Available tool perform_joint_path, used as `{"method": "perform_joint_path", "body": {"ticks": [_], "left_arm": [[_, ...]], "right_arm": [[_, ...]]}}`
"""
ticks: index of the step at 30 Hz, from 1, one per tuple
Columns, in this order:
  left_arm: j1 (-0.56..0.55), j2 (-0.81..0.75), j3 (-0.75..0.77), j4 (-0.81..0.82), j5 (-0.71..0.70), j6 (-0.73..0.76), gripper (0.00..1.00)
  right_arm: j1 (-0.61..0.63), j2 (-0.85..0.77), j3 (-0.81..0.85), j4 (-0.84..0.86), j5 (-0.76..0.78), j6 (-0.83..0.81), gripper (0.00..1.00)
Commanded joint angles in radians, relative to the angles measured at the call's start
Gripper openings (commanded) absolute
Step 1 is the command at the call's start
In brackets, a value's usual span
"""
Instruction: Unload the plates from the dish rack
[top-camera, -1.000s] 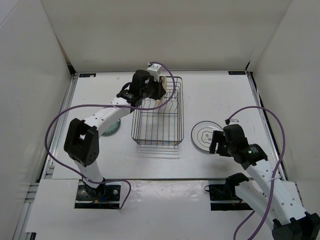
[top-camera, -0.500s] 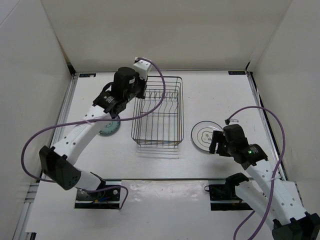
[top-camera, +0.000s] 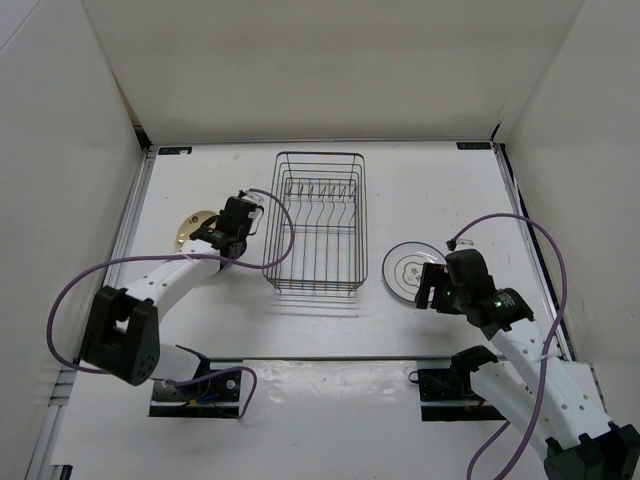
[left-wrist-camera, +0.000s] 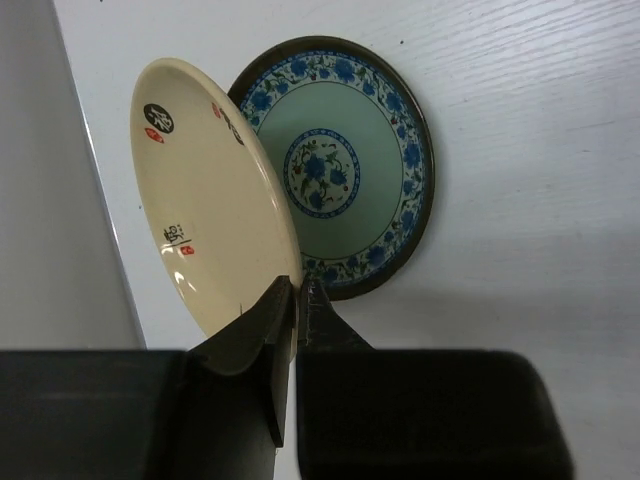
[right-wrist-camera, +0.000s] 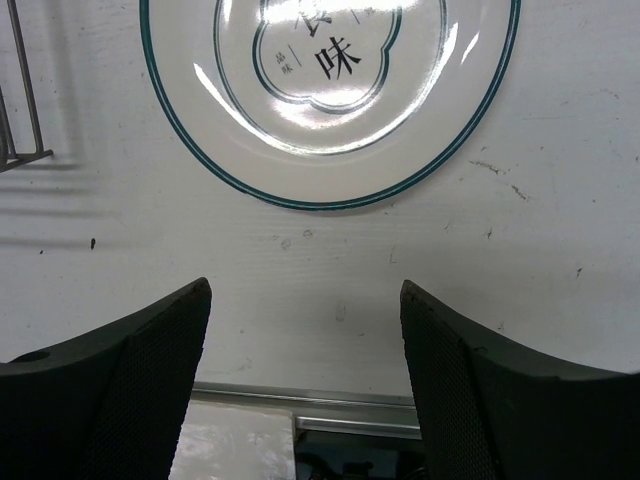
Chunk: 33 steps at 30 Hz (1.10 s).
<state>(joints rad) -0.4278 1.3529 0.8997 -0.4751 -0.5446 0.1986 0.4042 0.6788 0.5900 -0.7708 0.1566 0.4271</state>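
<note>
The left tool (left-wrist-camera: 298, 290) clenches the cream-tan round plate (left-wrist-camera: 200, 200) by its rim, tilted, seemingly for stacking on the blue-teal floral plate (left-wrist-camera: 350, 170) at the surface's (top-camera: 450, 190) left edge; the right tool (right-wrist-camera: 303, 290) hangs released beside the white thin-ringed plate (right-wrist-camera: 330, 120)

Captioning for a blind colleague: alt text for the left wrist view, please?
The left gripper, shut on the rim of a cream plate, holds it tilted. Beyond it a blue plate lies flat on the white table, its left edge hidden by the cream one.
</note>
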Motion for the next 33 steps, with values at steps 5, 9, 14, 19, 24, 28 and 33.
{"method": "perform_joint_path", "body": {"ticks": [5, 9, 14, 19, 24, 28, 33], "left_arm": [[0.037, 0.083, 0.001, 0.124, -0.061, -0.028, 0.01], [0.038, 0.081, -0.028, 0.156, -0.037, -0.031, 0.03], [0.037, 0.098, -0.015, 0.158, -0.009, -0.034, 0.06], [0.038, 0.123, 0.021, 0.118, 0.046, -0.065, 0.07], [0.035, 0.134, 0.025, 0.113, 0.057, -0.074, 0.21], [0.032, 0.141, 0.033, 0.092, 0.081, -0.080, 0.51], [0.024, 0.109, 0.073, 0.047, 0.078, -0.103, 1.00]], "right_arm": [[0.002, -0.012, -0.002, 0.031, -0.009, -0.016, 0.79], [0.002, -0.007, -0.005, 0.036, -0.011, -0.014, 0.79], [0.001, 0.001, -0.009, 0.041, -0.006, -0.021, 0.80], [-0.001, 0.004, -0.012, 0.045, -0.006, -0.019, 0.80], [0.001, 0.004, -0.012, 0.042, -0.005, -0.019, 0.80], [-0.001, 0.004, -0.010, 0.039, -0.005, -0.017, 0.80], [0.002, 0.002, -0.001, 0.031, -0.003, -0.016, 0.80]]}}
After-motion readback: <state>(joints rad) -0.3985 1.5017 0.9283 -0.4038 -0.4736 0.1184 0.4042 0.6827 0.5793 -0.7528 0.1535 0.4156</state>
